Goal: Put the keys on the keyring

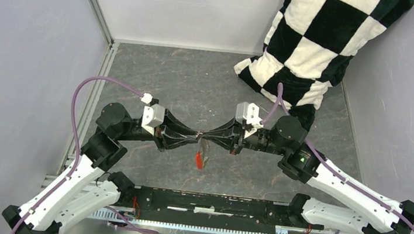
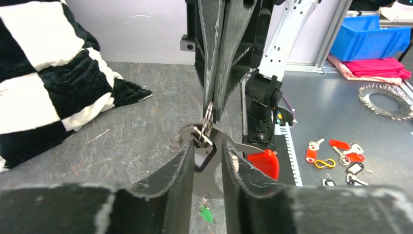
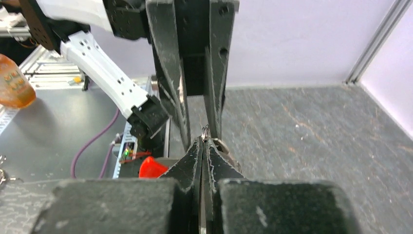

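Top view: both arms reach inward and meet tip to tip over the middle of the grey tabletop (image 1: 156,76). Left tool (image 1: 196,136) and right tool (image 1: 205,135) nearly touch. The red key (image 1: 199,161) shows just below the meeting point; cannot tell whether it hangs or lies flat. A black-and-white checked cushion (image 1: 313,41) sits at the far right corner.

Left wrist view: left tool's 2 fingers stand narrowly apart, with the flat metal key (image 2: 207,183) in the gap; contact with the pads unclear. The keyring (image 2: 208,119), a thin wire loop, rises from the key's head into the right tool's tips, which are pinched together on it. The green key (image 2: 206,213) shows low in the gap.

Right wrist view: right tool's fingers are pressed together, wire loop poking out at their tips. Left tool opposite, fingers parted.
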You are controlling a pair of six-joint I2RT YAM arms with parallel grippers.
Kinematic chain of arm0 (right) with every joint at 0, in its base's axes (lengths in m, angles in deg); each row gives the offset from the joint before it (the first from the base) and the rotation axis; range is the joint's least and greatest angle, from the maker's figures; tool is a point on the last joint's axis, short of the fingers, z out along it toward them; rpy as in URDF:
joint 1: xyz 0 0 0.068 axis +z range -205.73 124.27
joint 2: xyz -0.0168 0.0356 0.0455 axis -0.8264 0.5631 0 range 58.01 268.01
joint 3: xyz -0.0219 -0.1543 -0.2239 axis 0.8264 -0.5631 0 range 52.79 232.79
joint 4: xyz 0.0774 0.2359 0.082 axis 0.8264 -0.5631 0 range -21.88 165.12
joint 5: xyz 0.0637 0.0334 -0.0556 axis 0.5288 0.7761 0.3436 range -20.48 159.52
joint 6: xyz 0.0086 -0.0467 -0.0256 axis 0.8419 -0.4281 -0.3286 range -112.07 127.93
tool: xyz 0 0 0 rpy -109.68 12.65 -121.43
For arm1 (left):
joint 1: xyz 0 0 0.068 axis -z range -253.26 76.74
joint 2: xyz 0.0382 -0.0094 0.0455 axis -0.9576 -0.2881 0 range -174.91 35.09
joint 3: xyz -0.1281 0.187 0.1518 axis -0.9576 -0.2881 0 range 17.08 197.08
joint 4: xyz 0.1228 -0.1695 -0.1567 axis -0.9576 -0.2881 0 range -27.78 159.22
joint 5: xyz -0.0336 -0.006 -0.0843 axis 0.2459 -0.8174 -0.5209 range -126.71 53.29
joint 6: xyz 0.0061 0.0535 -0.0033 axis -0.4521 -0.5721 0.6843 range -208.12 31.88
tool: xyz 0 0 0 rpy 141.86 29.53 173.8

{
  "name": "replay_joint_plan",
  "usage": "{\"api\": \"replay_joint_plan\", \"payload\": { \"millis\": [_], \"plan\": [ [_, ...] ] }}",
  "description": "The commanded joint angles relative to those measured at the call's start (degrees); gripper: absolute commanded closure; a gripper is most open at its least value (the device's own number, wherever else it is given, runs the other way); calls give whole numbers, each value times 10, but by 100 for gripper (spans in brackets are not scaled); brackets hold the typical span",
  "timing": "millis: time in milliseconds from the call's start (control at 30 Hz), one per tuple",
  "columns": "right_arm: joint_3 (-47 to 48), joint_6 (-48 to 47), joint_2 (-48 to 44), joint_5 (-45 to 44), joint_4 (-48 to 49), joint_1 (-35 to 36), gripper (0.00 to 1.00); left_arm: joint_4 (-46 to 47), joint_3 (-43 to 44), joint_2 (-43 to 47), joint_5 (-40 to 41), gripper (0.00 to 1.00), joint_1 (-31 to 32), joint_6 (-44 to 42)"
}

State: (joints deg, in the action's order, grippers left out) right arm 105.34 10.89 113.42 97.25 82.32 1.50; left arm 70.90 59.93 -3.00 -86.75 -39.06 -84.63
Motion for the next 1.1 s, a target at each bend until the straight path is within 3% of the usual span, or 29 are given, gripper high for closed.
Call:
{"api": "replay_joint_plan", "payload": {
  "millis": [0,100,433,733,867,1067],
  "plan": [
    [-11,34,-16,24,122,-5,100,0,25,1,-41,61,-2,21],
    [-26,47,-21,24,147,-6,100,-20,33,2,-41,52,-2,-3],
    [-39,53,-33,29,148,-10,100,-51,65,26,104,44,-3,-113],
    [-3,44,-1,46,92,-11,100,-74,73,24,-67,38,-3,-140],
    [4,42,4,63,91,-12,100,-82,74,15,-66,39,-2,-151],
    [17,39,13,78,83,-12,100,-99,74,-1,-40,52,-2,-170]
  ]
}}
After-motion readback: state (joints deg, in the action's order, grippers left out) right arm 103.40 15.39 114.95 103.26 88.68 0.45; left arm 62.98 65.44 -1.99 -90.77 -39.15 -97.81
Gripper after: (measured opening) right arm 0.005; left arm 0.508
